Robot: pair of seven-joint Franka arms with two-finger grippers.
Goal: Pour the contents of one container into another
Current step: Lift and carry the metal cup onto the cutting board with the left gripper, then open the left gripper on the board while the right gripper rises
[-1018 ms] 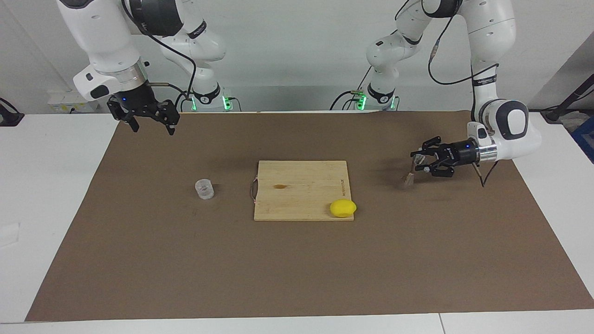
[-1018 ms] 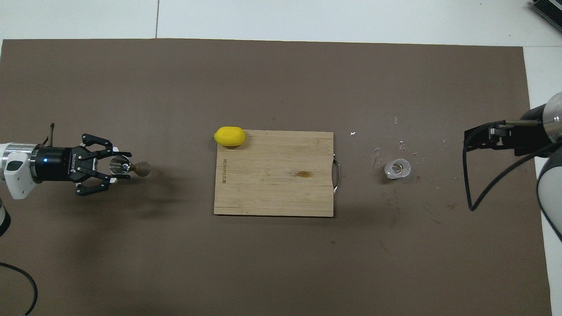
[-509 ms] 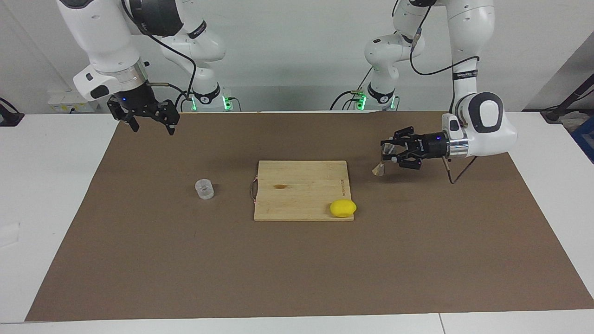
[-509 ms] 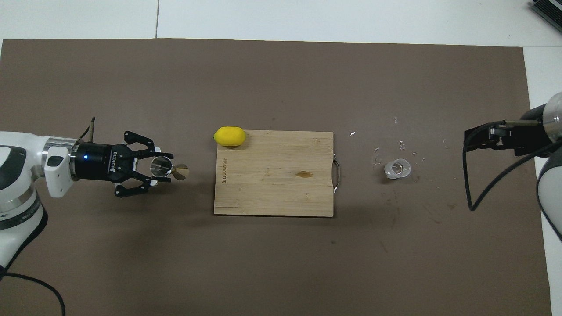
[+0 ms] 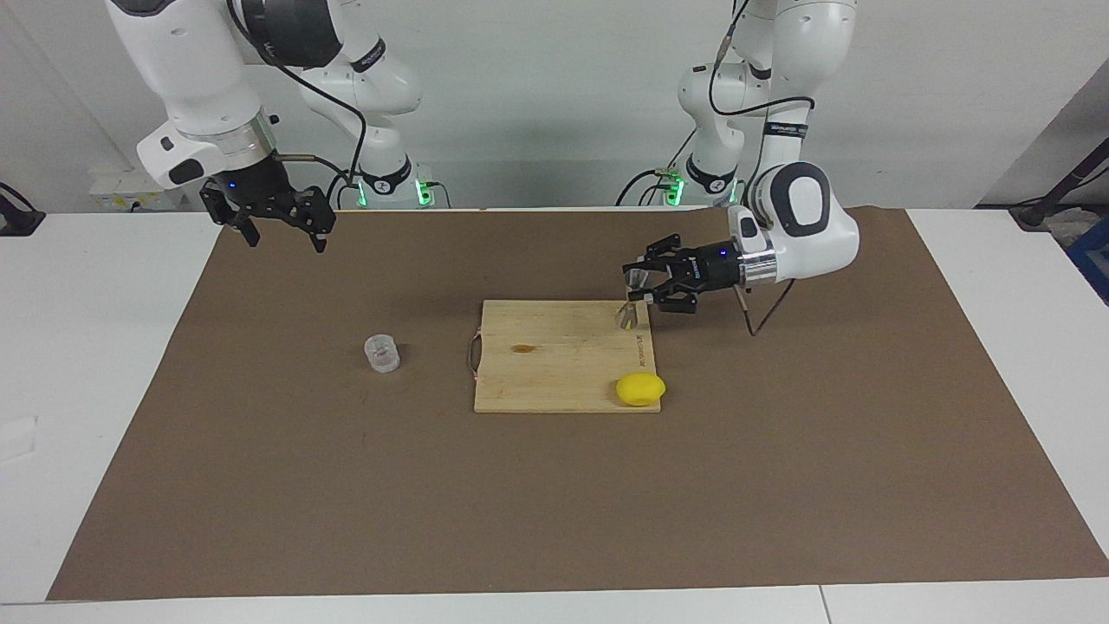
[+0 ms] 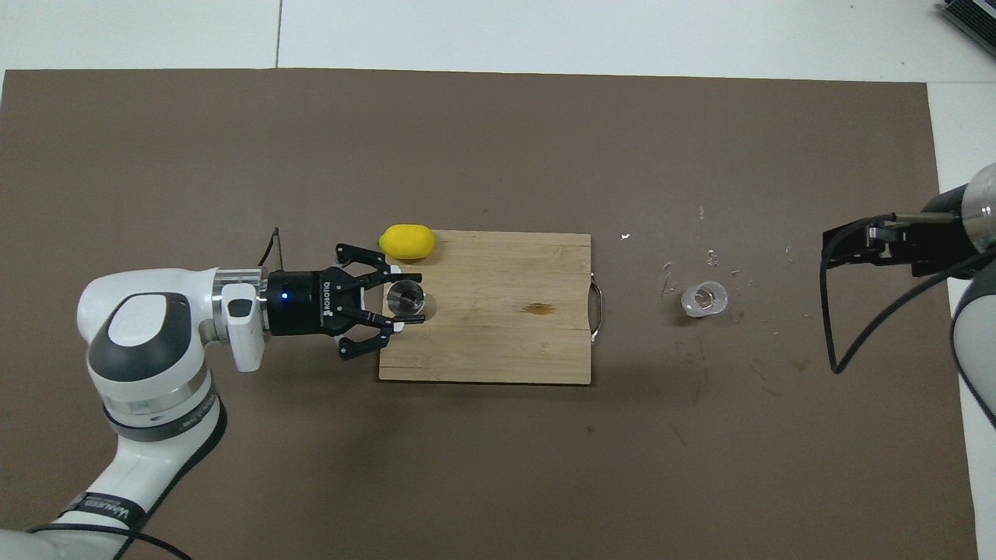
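Observation:
The metal jigger [image 5: 630, 301] [image 6: 407, 299], hourglass-shaped, hangs in the air with my left gripper [image 5: 639, 287] [image 6: 405, 299] shut on its waist. It is over the cutting board's edge toward the left arm's end and leans a little. The small clear cup [image 5: 382, 354] [image 6: 704, 299] stands alone on the brown mat, beside the board's handle toward the right arm's end. My right gripper [image 5: 279, 230] [image 6: 839, 247] waits open and holds nothing, raised over the mat's edge at the right arm's end.
A wooden cutting board [image 5: 554, 368] [image 6: 498, 342] lies mid-table on the brown mat [image 5: 780, 485]. A yellow lemon [image 5: 640, 388] [image 6: 407, 241] rests at the board's corner farther from the robots, toward the left arm's end. Small white flecks [image 6: 712, 253] lie around the cup.
My left arm has carried the jigger from the left arm's end of the mat across to the cutting board's edge. The right arm and the cup have not moved.

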